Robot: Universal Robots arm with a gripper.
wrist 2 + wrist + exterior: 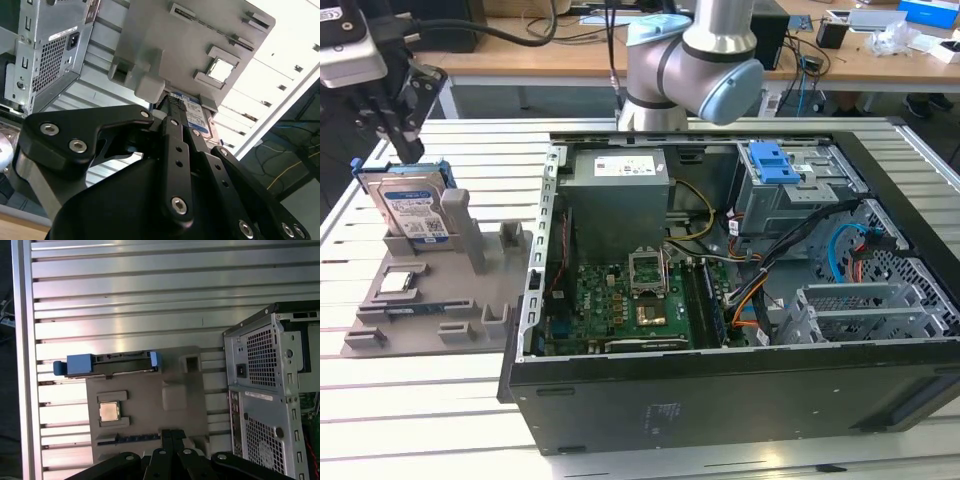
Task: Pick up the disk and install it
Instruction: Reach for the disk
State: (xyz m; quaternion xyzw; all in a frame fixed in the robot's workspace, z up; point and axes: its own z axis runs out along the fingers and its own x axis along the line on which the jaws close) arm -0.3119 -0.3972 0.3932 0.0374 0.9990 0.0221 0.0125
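Note:
The disk (412, 205) stands upright in a slot of a grey holder (470, 300) at the exterior view's left, outside the computer case. Its white-and-blue label faces the camera and blue rails run along its edges. In the first wrist view I see the disk (107, 364) edge-on from above. My gripper (406, 148) hangs just above the disk's top edge with nothing in it. Its fingers (168, 434) lie close together, shut. In the second wrist view the black gripper (171, 104) points at the disk (192, 112) beyond it.
The open computer case (720, 390) lies to the exterior view's right of the holder, with a grey power-supply box (618, 190), a motherboard (620, 300) and a drive cage with a blue latch (773, 160). A processor chip (109, 411) rests on the holder. The arm's base (690, 60) stands behind the case.

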